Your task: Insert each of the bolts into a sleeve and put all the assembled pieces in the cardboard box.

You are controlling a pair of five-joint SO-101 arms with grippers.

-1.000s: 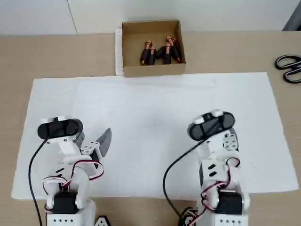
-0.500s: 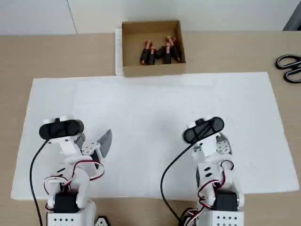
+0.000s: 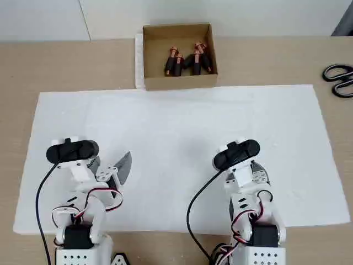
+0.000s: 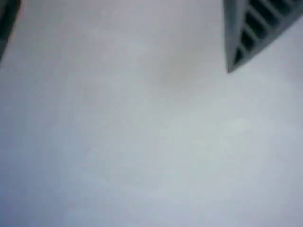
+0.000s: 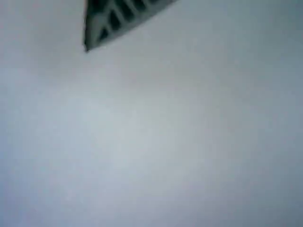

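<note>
The pieces point(image 3: 187, 59) lie in the box point(image 3: 179, 83), and well away from it the left claw point(image 3: 113, 164) is spread wide, but I cannot tell for the right claw point(image 3: 255, 172).

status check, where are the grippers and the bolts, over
Status: left gripper and right gripper low over white sheet, nothing seen held. In brown cardboard box, copper bolts in black sleeves. Off the sheet, black scissors far aside.

The right gripper point(image 5: 113, 21), ribbed and grey, hangs over a white sheet point(image 5: 165, 142).
</note>
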